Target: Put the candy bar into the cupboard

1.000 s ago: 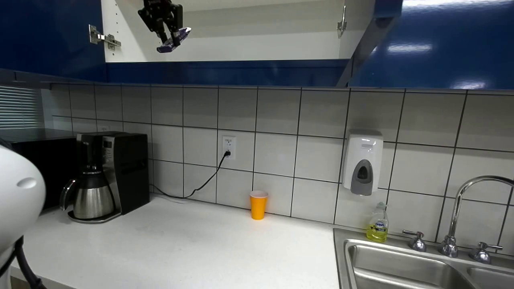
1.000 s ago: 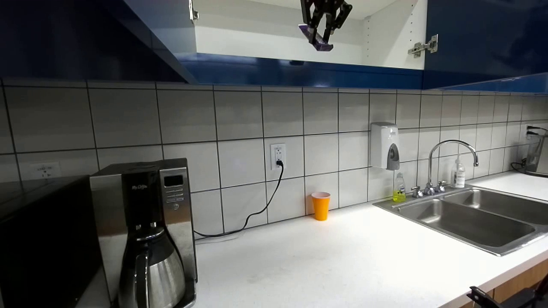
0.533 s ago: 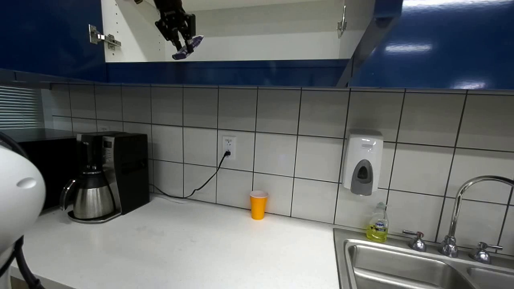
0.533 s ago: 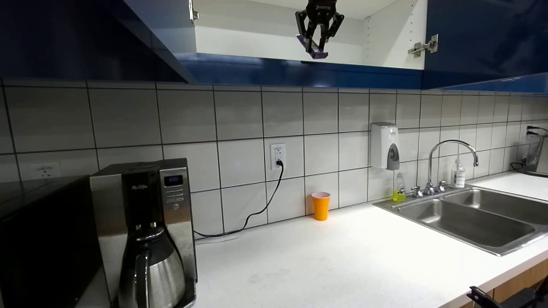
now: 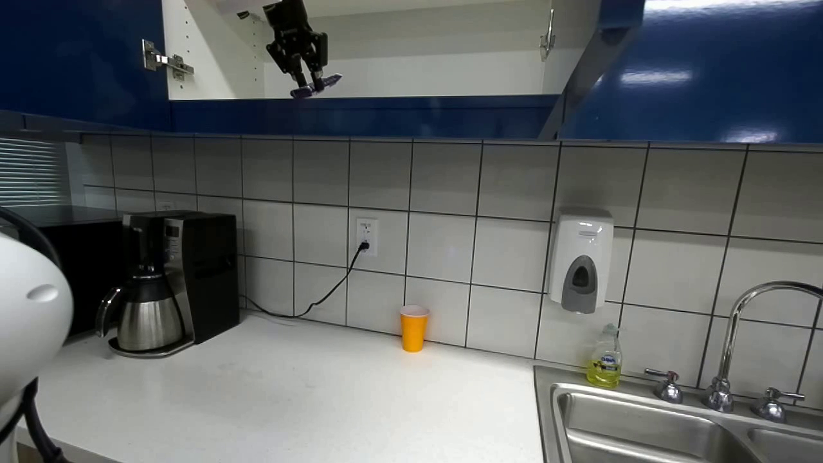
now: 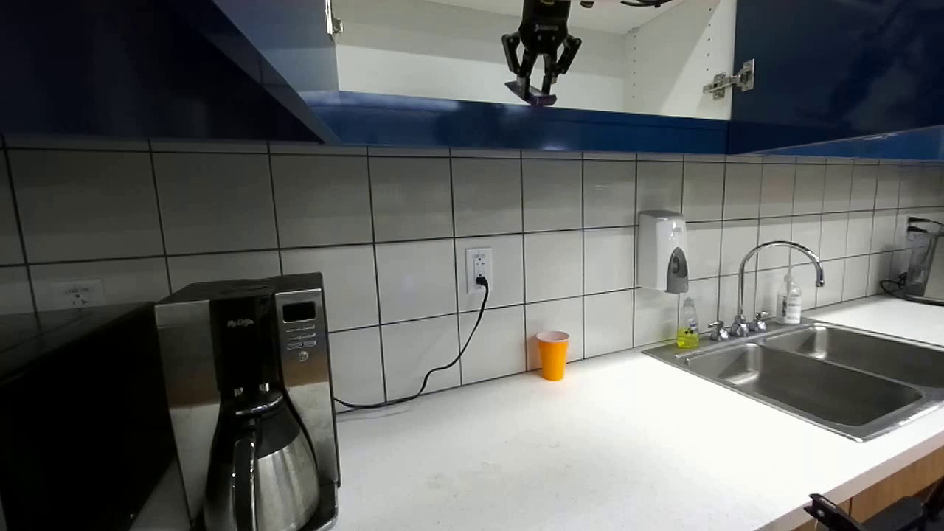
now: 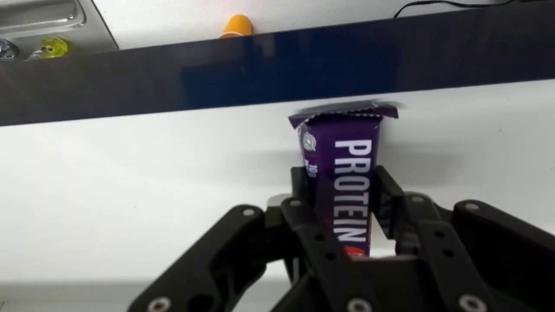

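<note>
The candy bar is a purple wrapped bar with white PROTEIN lettering [image 7: 347, 173]. It shows in both exterior views [image 5: 332, 81] [image 6: 537, 97]. My gripper [image 7: 342, 186] is shut on its long sides, with one crimped end sticking out past the fingertips. The gripper also shows in both exterior views [image 5: 310, 85] [image 6: 535, 82]. The cupboard has blue fronts and a white interior [image 5: 418, 74] [image 6: 420, 59], and its doors stand open. The bar is low, over the white cupboard floor [image 7: 130, 182], close behind the blue front edge [image 7: 260, 73]. I cannot tell whether it touches the floor.
Open blue doors [image 5: 77, 58] [image 6: 833, 66] flank the opening. Below are the white counter [image 5: 289, 399], an orange cup [image 5: 413, 331], a coffee maker [image 5: 206, 276], a soap dispenser [image 5: 582, 257], a dish soap bottle [image 5: 604, 363] and a steel sink [image 5: 546, 411].
My gripper has moved down with the bar, and sideways: right in an exterior view, left in an exterior view from another place. The bar lies flatter than before. The grip is unchanged.
</note>
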